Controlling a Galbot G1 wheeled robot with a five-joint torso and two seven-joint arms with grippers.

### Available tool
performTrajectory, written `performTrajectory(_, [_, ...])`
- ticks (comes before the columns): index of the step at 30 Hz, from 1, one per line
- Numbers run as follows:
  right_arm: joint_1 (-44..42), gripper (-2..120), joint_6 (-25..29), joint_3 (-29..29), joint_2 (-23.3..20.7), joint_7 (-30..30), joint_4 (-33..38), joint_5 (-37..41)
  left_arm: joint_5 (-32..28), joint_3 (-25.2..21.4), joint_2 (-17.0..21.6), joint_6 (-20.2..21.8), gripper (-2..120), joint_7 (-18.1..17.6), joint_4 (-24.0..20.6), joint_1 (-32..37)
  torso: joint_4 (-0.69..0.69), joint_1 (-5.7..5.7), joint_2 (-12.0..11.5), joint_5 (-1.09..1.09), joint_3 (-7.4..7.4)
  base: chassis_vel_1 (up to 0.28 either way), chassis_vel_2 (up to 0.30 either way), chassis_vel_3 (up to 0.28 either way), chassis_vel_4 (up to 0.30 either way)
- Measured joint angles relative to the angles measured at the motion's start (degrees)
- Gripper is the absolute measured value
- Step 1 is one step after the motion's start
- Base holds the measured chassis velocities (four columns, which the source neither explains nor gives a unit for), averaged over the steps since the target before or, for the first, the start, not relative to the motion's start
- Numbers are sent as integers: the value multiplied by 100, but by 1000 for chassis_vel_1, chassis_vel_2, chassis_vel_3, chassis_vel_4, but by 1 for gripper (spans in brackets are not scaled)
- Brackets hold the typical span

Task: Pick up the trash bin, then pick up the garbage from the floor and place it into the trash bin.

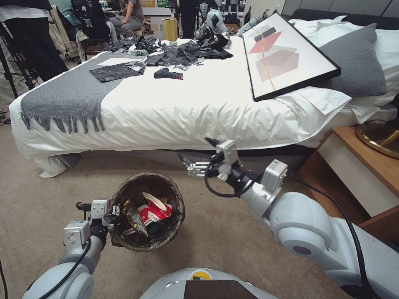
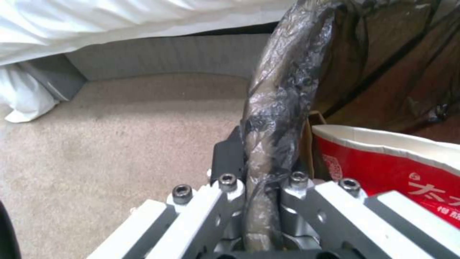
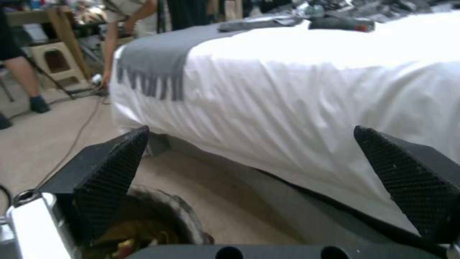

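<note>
Left gripper (image 1: 113, 216) clamps the bag-covered rim of the trash bin (image 1: 172, 197) on the bin's left side; in the left wrist view the fingers (image 2: 225, 162) pinch the folded dark liner with the rim (image 2: 278, 108) running up between them. Bin is held in front of the robot, above the beige carpet (image 1: 41, 199), near the foot of the bed (image 1: 187, 108).

Inside the bin: a crushed red-and-white paper cup (image 1: 156, 207) beside a gold wrapper (image 1: 135, 216); the cup (image 2: 398, 162) lies just inside the gripped rim.

Right gripper (image 1: 201, 155) hovers to the right of the bin and clear of it, in front of the bed's side. Its fingers (image 3: 110, 169) are spread wide, nothing between them.
</note>
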Motion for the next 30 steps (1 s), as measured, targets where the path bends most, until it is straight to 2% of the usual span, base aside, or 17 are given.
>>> performTrajectory(2, [-152,100,6,91,11,40,-1,-42,6,-12,-14,-13,3,0,0,3,5,0,0,-1,0,0,0,0,0])
performTrajectory(7, [-617,100,68,395,90,84,-4,-231,29,-25,-39,-39,3,-2,0,6,1,0,0,-1,0,0,0,0,0])
performTrajectory(17, [-1162,100,278,921,288,-22,-6,-570,22,-27,-45,-40,3,-2,0,-6,4,0,0,-1,0,0,0,0,0])
performTrajectory(18, [-1337,100,335,1082,337,-81,-6,-710,20,-27,-42,-40,3,-1,0,-7,4,0,0,-1,0,0,0,0,0])
performTrajectory(21, [-2537,100,666,2106,699,-490,-10,-1784,-3,-27,-4,-33,3,-1,0,-8,-2,0,0,-1,0,0,0,0,0])
performTrajectory(22, [-2537,100,666,2106,699,-490,-10,-1784,-3,-27,-4,-33,3,-1,0,-8,-2,0,0,-1,0,0,0,0,0])
performTrajectory(24, [-3227,100,830,2661,1045,-729,-10,-2484,-38,-36,18,-25,3,-1,0,-15,2,0,0,-2,0,0,0,0,0])
performTrajectory(25, [-3227,100,830,2661,1045,-729,-10,-2484,-38,-36,18,-25,3,-1,0,-15,2,0,0,-2,0,0,0,0,0])
performTrajectory(28, [-4193,100,1244,2921,1680,-1060,-12,-3607,-52,-46,36,-17,3,-5,0,-22,1,0,0,-2,0,0,0,0,0])
performTrajectory(29, [-4193,100,1244,2921,1680,-1060,-12,-3607,-52,-46,36,-17,3,-5,0,-22,1,0,0,-2,0,0,0,0,0])
performTrajectory(30, [-4385,100,1383,2928,1866,-1130,-13,-3972,-52,-47,38,-14,3,-8,0,-26,1,0,0,-2,0,0,0,0,0])
